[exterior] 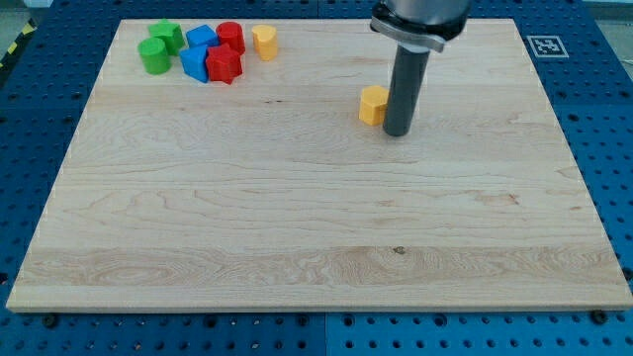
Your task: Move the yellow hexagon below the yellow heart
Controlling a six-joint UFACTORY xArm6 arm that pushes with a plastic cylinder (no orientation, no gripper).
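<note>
A yellow block with flat facets, which looks like the hexagon, lies on the wooden board right of centre in the upper half. My tip stands right beside it, touching or almost touching its right side. A second yellow block, seemingly the heart, sits near the view's top, left of centre. The hexagon is to the right of and lower than the heart, well apart from it.
A cluster sits at the view's top left, just left of the heart: two green blocks, two blue blocks and two red blocks. The board lies on a blue perforated table.
</note>
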